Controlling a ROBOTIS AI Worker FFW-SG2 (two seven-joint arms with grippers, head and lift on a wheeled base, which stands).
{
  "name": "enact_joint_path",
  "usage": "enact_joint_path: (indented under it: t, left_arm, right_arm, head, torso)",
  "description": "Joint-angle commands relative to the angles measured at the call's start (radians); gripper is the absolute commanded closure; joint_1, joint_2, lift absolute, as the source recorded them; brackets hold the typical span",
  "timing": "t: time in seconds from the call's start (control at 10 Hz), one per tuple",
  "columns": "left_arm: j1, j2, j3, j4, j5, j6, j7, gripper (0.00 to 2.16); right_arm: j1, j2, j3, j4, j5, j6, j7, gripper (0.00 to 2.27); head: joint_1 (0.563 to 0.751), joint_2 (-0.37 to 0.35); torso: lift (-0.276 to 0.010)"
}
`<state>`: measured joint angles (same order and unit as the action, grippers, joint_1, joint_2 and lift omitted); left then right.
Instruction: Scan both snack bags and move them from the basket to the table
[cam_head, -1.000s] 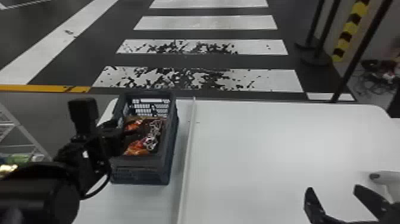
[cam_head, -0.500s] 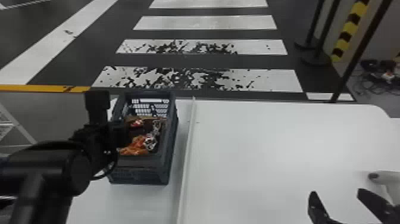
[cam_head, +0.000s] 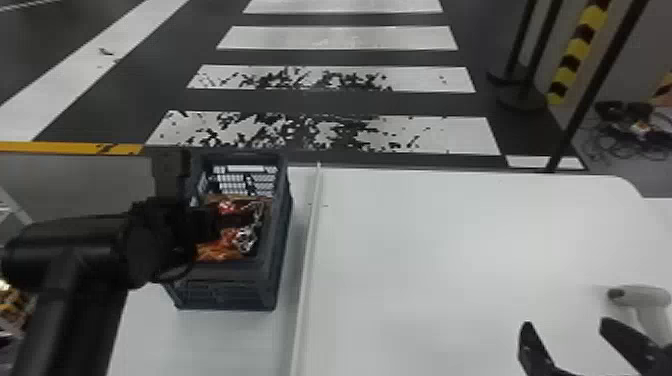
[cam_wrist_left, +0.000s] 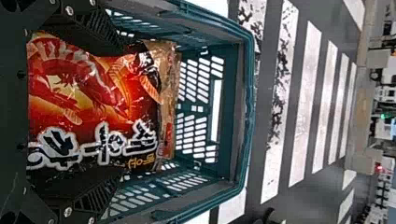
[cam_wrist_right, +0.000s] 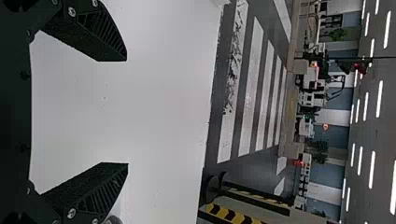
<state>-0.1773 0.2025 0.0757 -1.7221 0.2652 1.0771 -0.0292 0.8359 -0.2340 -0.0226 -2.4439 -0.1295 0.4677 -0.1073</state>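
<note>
Has the black two-fingered left gripper (cam_head: 225, 220) over the dark blue-grey plastic basket (cam_head: 225, 295) with slotted sides, reaching in among the snack bags. In the left wrist view, has the fingers (cam_wrist_left: 91, 25) released and set wide, one on each side of the shiny red, orange and black plastic snack bag (cam_wrist_left: 93, 98) with white lettering; cannot tell whether pressing against it. Shows, inside the basket and just beside that bag, the tan-brown plastic snack bag (cam_wrist_left: 169, 93). Has the black two-fingered right gripper (cam_head: 565, 327) well apart from the basket, above the smooth white desk (cam_head: 425, 250), with fingers (cam_wrist_right: 100, 35) released and spread around empty space. Shows near it, on the desk, the pale grey handheld scanner (cam_head: 640, 296), and, just beside the basket, the long narrow white strip (cam_head: 307, 260) running along the desk.
</note>
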Motion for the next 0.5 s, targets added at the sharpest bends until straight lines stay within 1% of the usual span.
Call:
enact_joint_path:
  t: [0.0,0.1,0.2,0.4]
  left_arm:
    - [-0.034,0.000,-0.005,0.018,0.000,0.045,0.002,0.13]
    - [-0.059,0.000,-0.019,0.032,-0.001,0.067,0.006,0.13]
    - [-0.076,0.000,-0.019,0.052,-0.001,0.070,0.009,0.13]
    - [-0.119,0.000,-0.034,0.108,-0.006,0.103,0.011,0.13]
  right_arm:
    - [0.000,-0.001,0.000,0.002,-0.002,-0.002,0.000,0.13]
    - [0.000,0.001,0.000,0.002,-0.002,0.001,0.000,0.13]
    - [0.000,0.001,0.000,0.002,-0.002,0.001,0.000,0.13]
    - [0.003,0.002,-0.002,0.002,-0.002,-0.002,-0.003,0.13]
  head:
    - [0.695,0.061]
    - [0.695,0.060]
    - [0.695,0.057]
    - [0.695,0.055]
  torso:
    - [-0.098]
    - [-0.098]
    - [-0.098]
    - [-0.098]
